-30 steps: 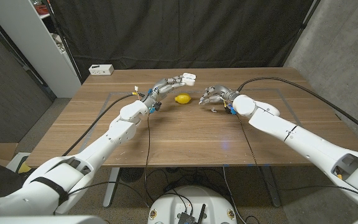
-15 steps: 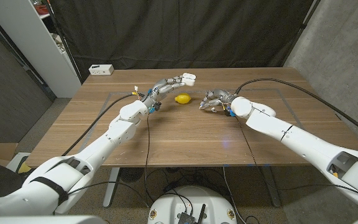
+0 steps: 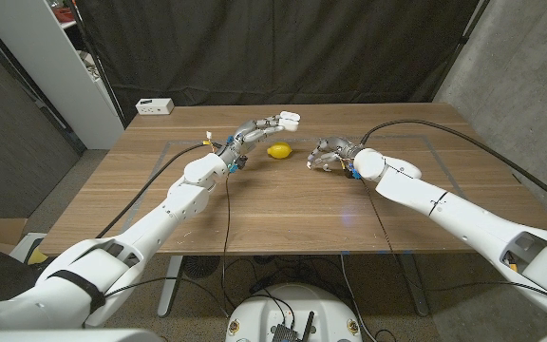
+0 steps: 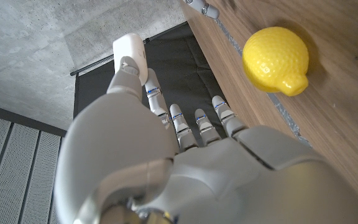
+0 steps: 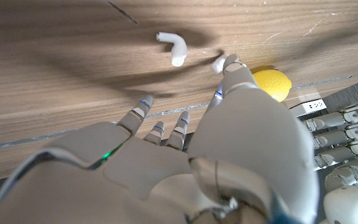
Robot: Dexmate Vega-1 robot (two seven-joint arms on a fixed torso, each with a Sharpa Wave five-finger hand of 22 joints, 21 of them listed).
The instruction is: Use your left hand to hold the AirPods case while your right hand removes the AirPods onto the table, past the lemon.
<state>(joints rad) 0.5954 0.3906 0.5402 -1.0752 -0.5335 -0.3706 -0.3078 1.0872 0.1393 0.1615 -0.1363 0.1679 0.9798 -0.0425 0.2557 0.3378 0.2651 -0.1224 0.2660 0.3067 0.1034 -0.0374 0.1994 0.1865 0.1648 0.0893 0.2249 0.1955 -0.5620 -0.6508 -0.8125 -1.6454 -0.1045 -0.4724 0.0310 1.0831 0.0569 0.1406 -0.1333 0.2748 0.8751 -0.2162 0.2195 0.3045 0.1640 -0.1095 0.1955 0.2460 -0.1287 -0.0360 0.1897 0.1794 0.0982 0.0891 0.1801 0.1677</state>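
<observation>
The AirPods case (image 3: 290,118) is up off the table (image 3: 254,204), pinched at the fingertips of your left hand (image 3: 259,128) just behind the lemon (image 3: 278,150); the left wrist view shows a white corner of it (image 4: 129,50) above the thumb. From these angles you cannot tell whether the lid stands open or whether anything is left inside.

Your right hand (image 3: 328,153) sits low over the wood to the right of the lemon. Its fingers are loosely curled, with one earbud (image 5: 173,47) lying free on the table ahead of them. A second white piece (image 5: 219,63) sits right at a fingertip; it looks like the other earbud, though whether it is pinched or already resting on the wood is unclear.

The risks from here:
- Drawing the right hand back could sweep the loose earbud and send it skidding.
- A nudge to the lemon would roll it.
- The left grip is only at the fingertips, so any jolt could tip the case out.
</observation>
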